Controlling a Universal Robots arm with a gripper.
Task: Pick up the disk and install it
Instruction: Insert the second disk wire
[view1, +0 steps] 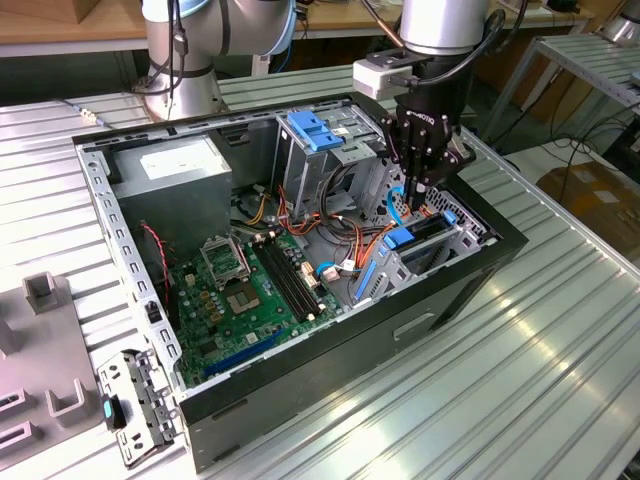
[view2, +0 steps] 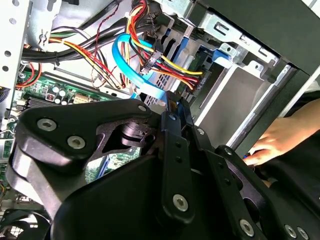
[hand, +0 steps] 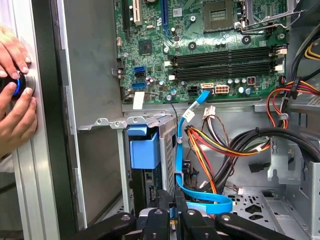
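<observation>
The disk (view1: 428, 236) stands on edge inside the drive cage (view1: 455, 240) at the open computer case's corner on the exterior view's right. It has a dark body with blue side rails. In the first wrist view its dark edge (hand: 141, 187) shows under a blue tab (hand: 144, 148). My gripper (view1: 421, 188) hangs just above the cage, fingers closed on a light-blue data cable. In the second wrist view the gripper (view2: 172, 106) holds the light-blue data cable (view2: 125, 60). The gripper (hand: 172, 214) also appears in the first wrist view, holding that cable.
A person's hands (hand: 14, 85) rest on a blue-lit button outside the case wall (hand: 47, 120). Inside the case are the motherboard (view1: 250, 290), a grey power supply (view1: 180, 172), a blue latch (view1: 314, 130) and loose coloured wires (view2: 170, 67). Grey fixtures (view1: 45, 292) lie on the exterior view's left.
</observation>
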